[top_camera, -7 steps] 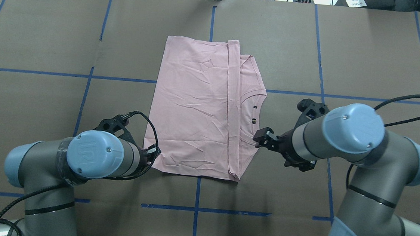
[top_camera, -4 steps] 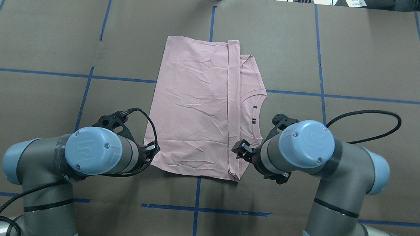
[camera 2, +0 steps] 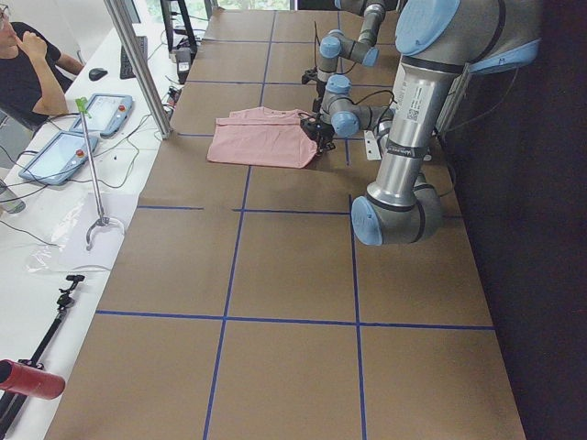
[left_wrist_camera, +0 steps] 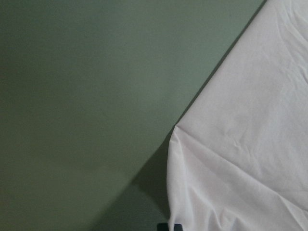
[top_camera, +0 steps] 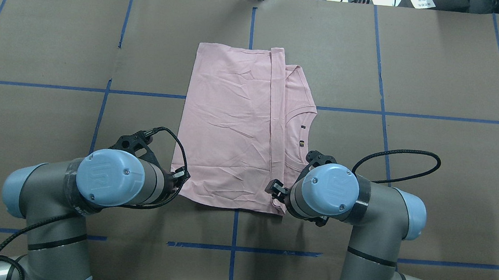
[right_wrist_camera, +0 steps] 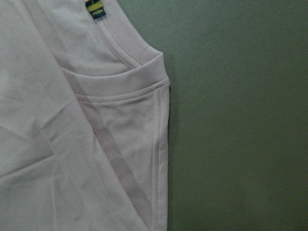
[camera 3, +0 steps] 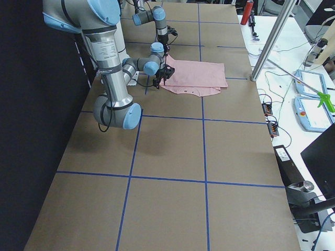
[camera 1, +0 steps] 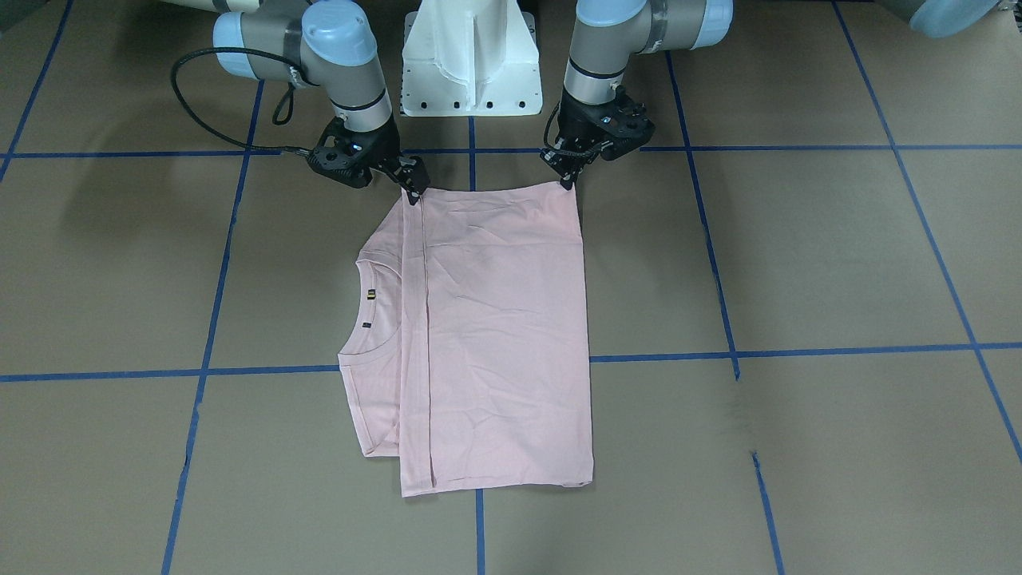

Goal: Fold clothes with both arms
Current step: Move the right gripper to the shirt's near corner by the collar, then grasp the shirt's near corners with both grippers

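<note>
Exterior views: bright, even overhead light, sharp focus, only faint soft shadows on the table (camera 1: pixel 798 255) around the fingers (camera 1: pixel 413 185). Left wrist view: dim, green-tinted, soft, with a dark shadow just ahead of the fingertip (left_wrist_camera: pixel 169 226) under the T-shirt (left_wrist_camera: pixel 240 159) edge. Right wrist view: brighter, stitching crisp.

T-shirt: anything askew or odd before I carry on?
Slightly. The T-shirt is unevenly folded: its collar side sticks out beyond the top layer on the robot's right, and the fabric is wrinkled. Nothing looks damaged.
</note>
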`<state>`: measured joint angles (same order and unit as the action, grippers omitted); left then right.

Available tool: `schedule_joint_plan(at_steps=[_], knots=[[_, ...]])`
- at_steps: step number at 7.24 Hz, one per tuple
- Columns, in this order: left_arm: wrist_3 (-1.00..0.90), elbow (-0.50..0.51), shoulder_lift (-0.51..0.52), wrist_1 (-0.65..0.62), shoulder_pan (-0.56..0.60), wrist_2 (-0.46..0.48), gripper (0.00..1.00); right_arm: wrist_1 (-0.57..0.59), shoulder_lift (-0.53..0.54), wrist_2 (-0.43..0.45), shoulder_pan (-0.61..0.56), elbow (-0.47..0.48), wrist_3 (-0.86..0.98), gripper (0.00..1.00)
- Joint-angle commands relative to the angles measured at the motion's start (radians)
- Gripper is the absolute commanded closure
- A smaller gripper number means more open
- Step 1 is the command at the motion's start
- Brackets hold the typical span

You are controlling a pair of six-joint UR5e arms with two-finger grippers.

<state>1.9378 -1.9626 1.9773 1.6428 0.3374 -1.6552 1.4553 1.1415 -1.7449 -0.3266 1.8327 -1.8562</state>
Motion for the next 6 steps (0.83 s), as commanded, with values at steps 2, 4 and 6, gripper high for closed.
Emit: schedule_joint_plan(at_steps=[2,4,6], knots=[[0.000,-0.007,0.002,-0.001,0.000,-0.002,1.00,-0.001,-0.022,0.001,0.003,-0.044,0.003,0.00],[0.000,-0.013,-0.002,-0.001,0.002,-0.002,1.00,0.002,-0.028,0.001,0.003,-0.044,0.006,0.01],[0.000,-0.012,-0.003,-0.001,0.002,-0.002,1.00,0.002,-0.028,0.002,0.003,-0.044,0.008,0.02]])
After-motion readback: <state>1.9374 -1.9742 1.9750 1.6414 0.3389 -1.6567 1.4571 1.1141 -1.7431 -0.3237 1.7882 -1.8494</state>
